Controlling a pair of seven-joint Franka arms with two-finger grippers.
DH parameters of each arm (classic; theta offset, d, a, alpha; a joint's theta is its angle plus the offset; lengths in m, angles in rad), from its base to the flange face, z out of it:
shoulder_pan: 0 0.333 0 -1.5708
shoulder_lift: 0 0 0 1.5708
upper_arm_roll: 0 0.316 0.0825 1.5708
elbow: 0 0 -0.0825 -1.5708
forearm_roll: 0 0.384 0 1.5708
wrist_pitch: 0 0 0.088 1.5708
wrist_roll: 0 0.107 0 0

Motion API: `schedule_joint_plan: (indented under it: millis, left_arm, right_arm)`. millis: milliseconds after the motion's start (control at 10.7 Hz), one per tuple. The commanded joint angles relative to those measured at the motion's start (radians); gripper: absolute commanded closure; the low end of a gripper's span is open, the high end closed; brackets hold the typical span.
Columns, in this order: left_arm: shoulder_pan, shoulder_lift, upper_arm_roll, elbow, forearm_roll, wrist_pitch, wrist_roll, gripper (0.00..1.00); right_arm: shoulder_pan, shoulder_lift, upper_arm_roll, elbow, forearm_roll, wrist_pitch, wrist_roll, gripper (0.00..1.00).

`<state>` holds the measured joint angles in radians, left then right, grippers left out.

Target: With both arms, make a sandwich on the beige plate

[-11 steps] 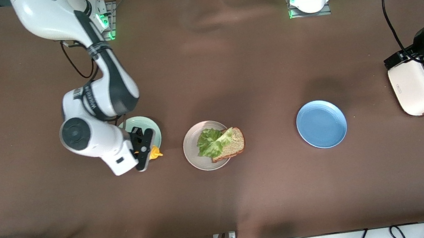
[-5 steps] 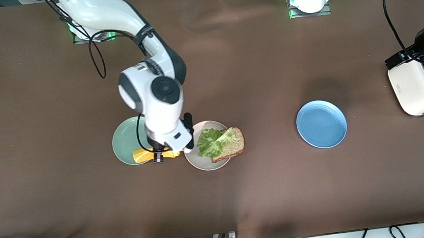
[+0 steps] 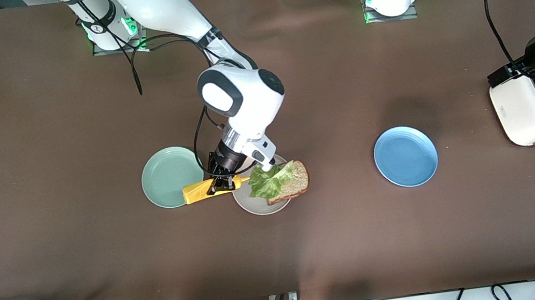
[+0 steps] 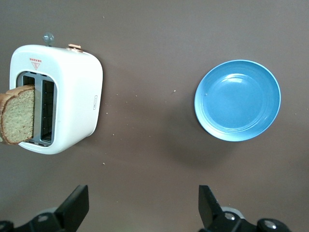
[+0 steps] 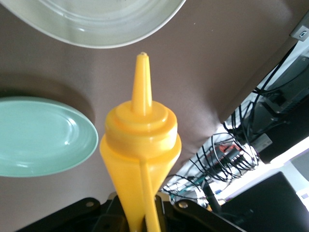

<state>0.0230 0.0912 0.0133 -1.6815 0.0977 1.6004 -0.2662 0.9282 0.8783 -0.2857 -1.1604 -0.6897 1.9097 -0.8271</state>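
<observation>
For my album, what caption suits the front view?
Right pincer tips a yellow bottle toward the lettuce and bread.

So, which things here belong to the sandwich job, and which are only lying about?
Belong to the job:
- round pale beige plate
- ruffled green lettuce leaf on brown speckled bread slice
- second brown bread slice in white toaster
- yellow squeeze bottle, held by right gripper
- left gripper, open over the toaster's end

Lying about:
- mint-green plate
- blue plate

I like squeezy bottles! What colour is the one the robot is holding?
Bright yellow. The squeeze bottle shows best in the right wrist view.
</observation>
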Motion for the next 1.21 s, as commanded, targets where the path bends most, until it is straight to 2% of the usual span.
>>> schedule_joint_plan:
  millis: [0,280,373,560,747,1027,1120]
  left_arm:
    - [0.000,0.005,-0.003,-0.007,0.033,-0.007,0.012,0.00]
    - [0.000,0.005,-0.006,-0.006,0.031,0.001,0.001,0.00]
    - [0.000,0.005,-0.006,-0.006,0.027,0.001,0.001,0.00]
    - [0.002,0.001,-0.006,-0.006,0.027,0.001,0.001,0.00]
    - [0.000,0.002,-0.006,-0.006,0.021,-0.013,-0.023,0.00]
    - [0.000,-0.004,-0.006,0.017,0.025,-0.028,-0.047,0.03]
    - [0.009,-0.005,0.000,0.020,0.028,-0.049,-0.027,0.00]
  right_arm:
    - [0.030,0.030,0.009,0.028,-0.085,-0.043,0.002,1.00]
    - [0.020,0.013,0.043,-0.036,-0.071,-0.040,0.045,1.00]
    - [-0.003,-0.010,0.052,-0.048,-0.026,-0.032,0.065,1.00]
    - [-0.034,-0.062,0.056,-0.079,0.123,-0.026,0.060,1.00]
    - [-0.089,-0.139,0.056,-0.166,0.247,0.005,0.056,1.00]
    - [-0.190,-0.234,0.057,-0.258,0.525,0.028,0.016,1.00]
    - [-0.231,-0.267,0.060,-0.284,0.585,0.031,-0.021,1.00]
